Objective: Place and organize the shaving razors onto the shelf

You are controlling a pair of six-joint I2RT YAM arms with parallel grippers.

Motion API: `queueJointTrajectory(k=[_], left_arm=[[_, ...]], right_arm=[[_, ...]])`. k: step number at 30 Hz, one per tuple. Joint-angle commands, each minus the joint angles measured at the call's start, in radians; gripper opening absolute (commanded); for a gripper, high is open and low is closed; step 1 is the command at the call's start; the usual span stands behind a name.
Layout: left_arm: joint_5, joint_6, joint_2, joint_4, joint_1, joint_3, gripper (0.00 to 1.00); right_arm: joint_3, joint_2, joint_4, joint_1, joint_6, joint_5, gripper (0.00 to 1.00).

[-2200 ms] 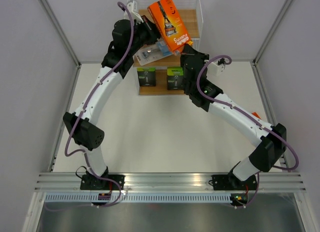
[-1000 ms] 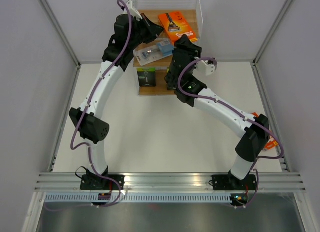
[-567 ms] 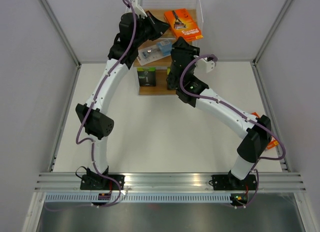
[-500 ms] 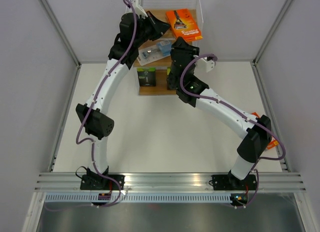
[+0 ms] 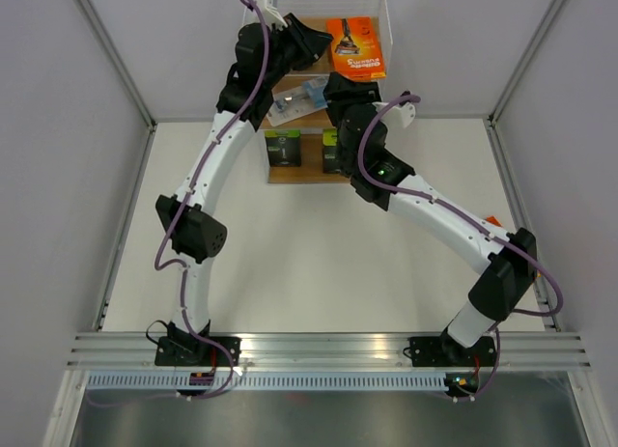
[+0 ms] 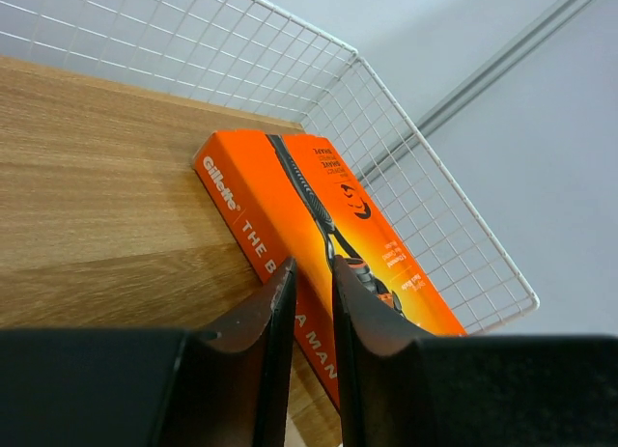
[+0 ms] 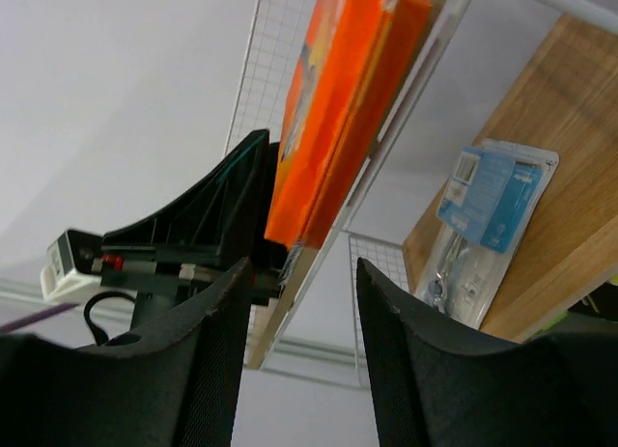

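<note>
Top board of shelf [image 6: 97, 196], far edge of counter [image 5: 290, 264]: orange pack [image 6: 386, 264] lies flat, left fingers [image 6: 270, 341] beside it; right fingers [image 7: 208, 360] spread, empty

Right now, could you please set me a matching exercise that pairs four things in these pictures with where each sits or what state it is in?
Things:
1. orange razor pack
2. light-blue blister pack
3. black-and-green razor pack
4. right hand

Places or states:
A. bottom board of the shelf
B. open, holding nothing
C. top board
D. middle board

Pairs: 1-C, 2-D, 3-A, 4-B.
</note>
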Motion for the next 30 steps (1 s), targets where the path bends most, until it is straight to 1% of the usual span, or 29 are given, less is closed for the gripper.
queueJointTrajectory(k=[1, 3, 5, 9, 12, 13, 15, 16, 17, 18, 19, 21, 24, 25, 27, 28, 30], left_arm=[[-0.025, 0.006, 0.033, -0.008, -0.001, 0.026, 0.27], [-0.037, 0.020, 0.025, 0.004, 0.000, 0.028, 0.27], [-0.046, 0.026, 0.021, 0.015, -0.001, 0.029, 0.28], [-0.057, 0.021, 0.018, 0.027, 0.000, 0.029, 0.28], [-0.100, 0.043, -0.010, 0.013, -0.001, -0.001, 0.27], [-0.110, 0.053, -0.046, 0.013, -0.001, -0.017, 0.27], [-0.143, 0.109, -0.083, 0.013, 0.000, -0.055, 0.27], [-0.153, 0.148, -0.125, 0.012, -0.001, -0.081, 0.27], [-0.154, 0.165, -0.143, 0.008, -0.001, -0.095, 0.28], [-0.202, 0.176, -0.166, 0.005, -0.001, -0.109, 0.28], [-0.213, 0.187, -0.185, 0.004, -0.001, -0.127, 0.29], [-0.226, 0.210, -0.222, -0.005, 0.000, -0.165, 0.30], [-0.216, 0.216, -0.225, -0.050, 0.000, -0.172, 0.31], [-0.210, 0.215, -0.220, -0.056, -0.001, -0.173, 0.31], [-0.175, 0.207, -0.197, -0.067, -0.001, -0.173, 0.31], [-0.164, 0.201, -0.191, -0.068, -0.003, -0.172, 0.31], [-0.163, 0.195, -0.171, -0.070, -0.006, -0.169, 0.30]], right_arm=[[-0.004, -0.104, 0.011, 0.002, -0.160, -0.109, 0.54], [0.000, -0.145, 0.010, 0.001, -0.267, -0.139, 0.56], [0.022, -0.185, -0.027, 0.002, -0.333, -0.156, 0.59], [0.055, -0.250, -0.134, -0.004, -0.450, -0.159, 0.62], [0.085, -0.308, -0.260, -0.033, -0.525, -0.172, 0.67], [0.095, -0.322, -0.342, -0.050, -0.548, -0.185, 0.68], [0.131, -0.352, -0.445, -0.120, -0.607, -0.236, 0.72], [0.141, -0.381, -0.541, -0.184, -0.628, -0.254, 0.73], [0.137, -0.403, -0.582, -0.215, -0.639, -0.255, 0.74], [0.128, -0.423, -0.610, -0.244, -0.660, -0.253, 0.77], [0.117, -0.464, -0.656, -0.267, -0.673, -0.245, 0.78], [0.073, -0.500, -0.679, -0.327, -0.716, -0.215, 0.83], [0.045, -0.529, -0.765, -0.390, -0.739, -0.215, 0.86], [0.043, -0.528, -0.830, -0.401, -0.737, -0.218, 0.87], [0.022, -0.508, -0.898, -0.436, -0.708, -0.235, 0.89], [-0.015, -0.503, -0.945, -0.450, -0.696, -0.277, 0.89], [-0.072, -0.509, -0.960, -0.505, -0.670, -0.330, 0.90]])
